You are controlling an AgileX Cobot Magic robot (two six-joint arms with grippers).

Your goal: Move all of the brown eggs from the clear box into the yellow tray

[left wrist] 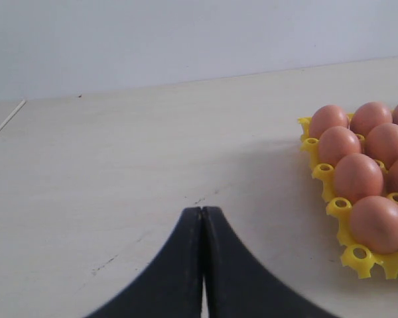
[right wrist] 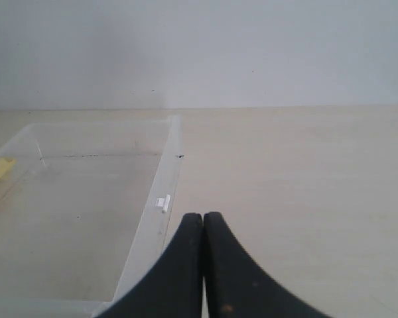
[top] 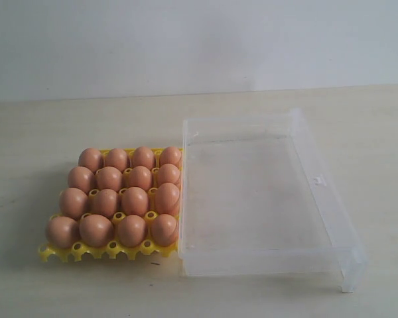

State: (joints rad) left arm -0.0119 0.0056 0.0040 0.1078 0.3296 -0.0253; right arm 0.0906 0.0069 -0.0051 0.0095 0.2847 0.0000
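- i see sixteen eggs (top: 134, 201) filling the yellow tray (top: 109, 250), just beside the clear box (top: 265, 262) on the tabletop (top: 26, 146).
- my left hand (left wrist: 203, 209) and right hand (right wrist: 203, 214) are both closed, gripping nothing.

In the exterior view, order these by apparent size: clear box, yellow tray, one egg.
1. clear box, largest
2. yellow tray, somewhat smaller
3. egg, by far the smallest

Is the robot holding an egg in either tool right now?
No, nothing is held. The left tool and the right tool are both shut and empty. The orange-brown eggs sit in the bright yellow plastic tray.
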